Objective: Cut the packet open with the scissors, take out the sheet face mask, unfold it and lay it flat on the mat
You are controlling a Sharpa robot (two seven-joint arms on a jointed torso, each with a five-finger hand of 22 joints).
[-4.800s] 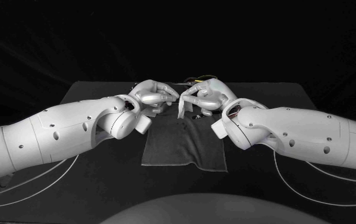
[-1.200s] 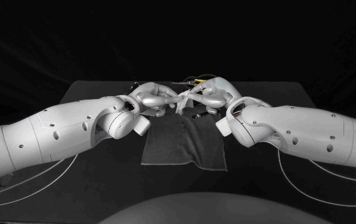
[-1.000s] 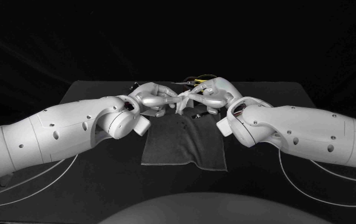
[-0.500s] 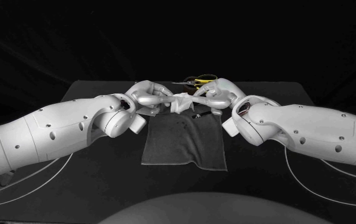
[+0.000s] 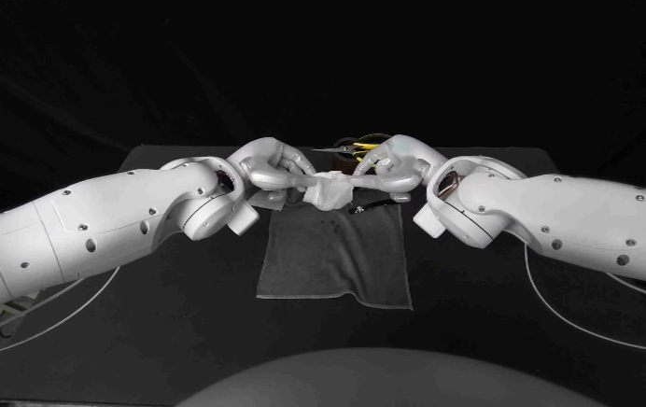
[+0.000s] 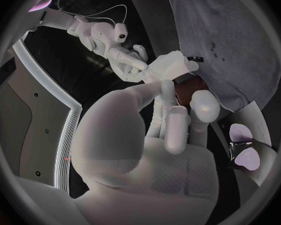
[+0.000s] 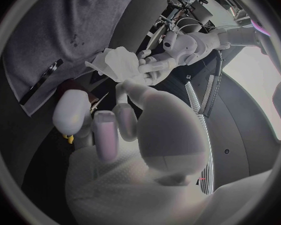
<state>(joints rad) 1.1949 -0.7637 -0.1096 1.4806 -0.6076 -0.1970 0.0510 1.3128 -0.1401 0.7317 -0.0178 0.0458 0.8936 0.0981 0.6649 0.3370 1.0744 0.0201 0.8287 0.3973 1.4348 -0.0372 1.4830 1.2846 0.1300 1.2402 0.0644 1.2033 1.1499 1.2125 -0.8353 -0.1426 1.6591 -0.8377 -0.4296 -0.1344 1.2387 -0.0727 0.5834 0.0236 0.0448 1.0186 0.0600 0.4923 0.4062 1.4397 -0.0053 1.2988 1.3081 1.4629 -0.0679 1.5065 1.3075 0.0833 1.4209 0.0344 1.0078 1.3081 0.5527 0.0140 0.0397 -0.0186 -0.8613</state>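
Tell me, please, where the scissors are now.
In the head view the scissors lie beyond the far end of the mat, behind the right robot hand.

Around your work: a bench and the dark beyond it.
You're looking down at a black bench (image 5: 195,318) with a matte top, and its far edge runs straight across your head view. Past that edge, a black backdrop (image 5: 323,52) rises.
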